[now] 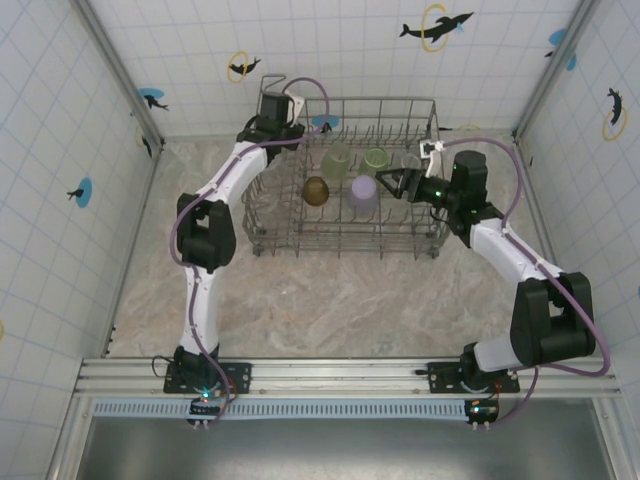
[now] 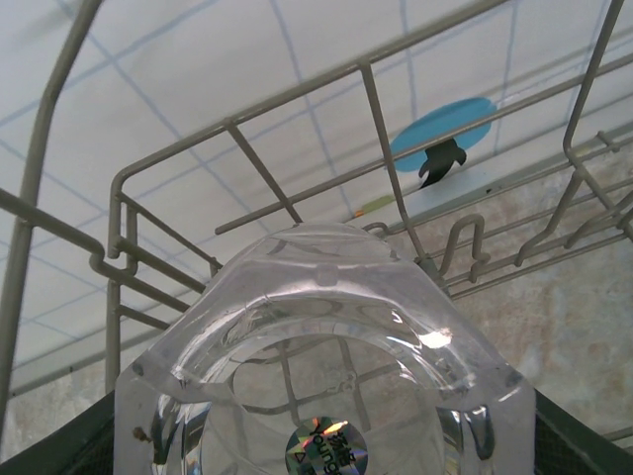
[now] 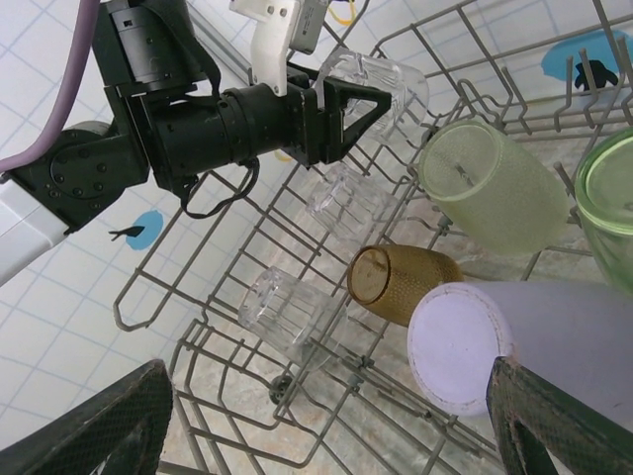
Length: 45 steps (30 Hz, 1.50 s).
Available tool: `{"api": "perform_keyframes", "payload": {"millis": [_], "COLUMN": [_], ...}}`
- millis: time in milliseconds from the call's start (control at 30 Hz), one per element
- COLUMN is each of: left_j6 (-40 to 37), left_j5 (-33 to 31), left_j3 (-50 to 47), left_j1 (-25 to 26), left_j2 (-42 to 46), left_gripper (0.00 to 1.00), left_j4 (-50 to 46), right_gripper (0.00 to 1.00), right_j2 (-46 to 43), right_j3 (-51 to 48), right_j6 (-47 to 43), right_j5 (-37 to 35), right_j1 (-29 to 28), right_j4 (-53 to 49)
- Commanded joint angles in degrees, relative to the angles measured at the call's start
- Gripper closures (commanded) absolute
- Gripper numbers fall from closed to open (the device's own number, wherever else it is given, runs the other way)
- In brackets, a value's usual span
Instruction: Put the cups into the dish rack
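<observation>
On my top view the dish rack [image 1: 345, 235] stands in the upper middle of the frame, on the marbled table [image 1: 330, 300]. My left gripper [image 3: 358, 99] is at the upper left corner of the rack and it is clenched on a clear cup [image 2: 326, 327]. In the left wrist view this cup takes the lower half of the frame, between the two fingers, with the wires of the rack behind it. My right gripper [image 1: 386, 185] is over the right part of the rack, its fingers spread wide and nothing between them.

Inside the rack, in the right wrist view, I see an amber cup [image 3: 401, 282] lying on its side near the middle of the frame. A lilac cup [image 3: 514, 341] is just beside it at the lower right. A pale green cup [image 3: 490, 183] lies above them, and a greener cup [image 3: 608, 193] is at the right edge. Two more clear cups [image 3: 287, 317] rest among the tines, left of the middle.
</observation>
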<state>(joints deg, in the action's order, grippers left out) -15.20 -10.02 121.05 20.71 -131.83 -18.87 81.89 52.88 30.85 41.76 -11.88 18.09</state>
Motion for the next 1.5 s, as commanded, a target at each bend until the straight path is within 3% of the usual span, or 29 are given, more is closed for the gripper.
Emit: {"api": "perform_keyframes", "payload": {"millis": [0, 400, 433, 633, 767, 933, 1467], "left_j6": [-2.1, -4.6, -4.6, -5.9, -7.9, -9.1, -10.6], "left_j5": [-3.4, -7.7, -8.0, -10.1, -12.5, -14.5, -18.5], "left_j3": [1.3, 1.4, 1.4, 1.3, 1.2, 1.1, -0.5], "left_j1": [-0.5, 0.4, 0.4, 1.6, 2.6, 3.1, 3.3], "left_j2": [-2.2, -6.0, -6.0, -6.0, -6.0, -5.7, -4.1], "left_gripper": [1.00, 1.00, 0.96, 0.44, 0.22, 0.03, 0.03], "left_j4": [-2.9, -4.1, -4.0, -2.6, -0.7, 1.4, 5.2], "right_gripper": [0.15, 0.15, 0.15, 0.15, 0.15, 0.15, 0.15], "right_j2": [-0.1, 0.8, 0.9, 1.0, 0.9, 0.6, 0.0], "right_j3": [-1.3, -1.2, -1.2, -0.7, -0.7, -0.8, -0.8], "right_j6": [-0.4, -0.1, -0.1, 0.2, 0.2, 0.1, 0.3], "right_j5": [0.5, 1.2, 1.1, 1.1, 1.1, 1.2, 1.7], "right_j1": [0.1, 0.0, -0.1, -0.5, -0.7, -0.8, -0.7], "right_j4": [2.5, 3.1, 3.1, 3.0, 2.9, 2.6, 2.3]}}
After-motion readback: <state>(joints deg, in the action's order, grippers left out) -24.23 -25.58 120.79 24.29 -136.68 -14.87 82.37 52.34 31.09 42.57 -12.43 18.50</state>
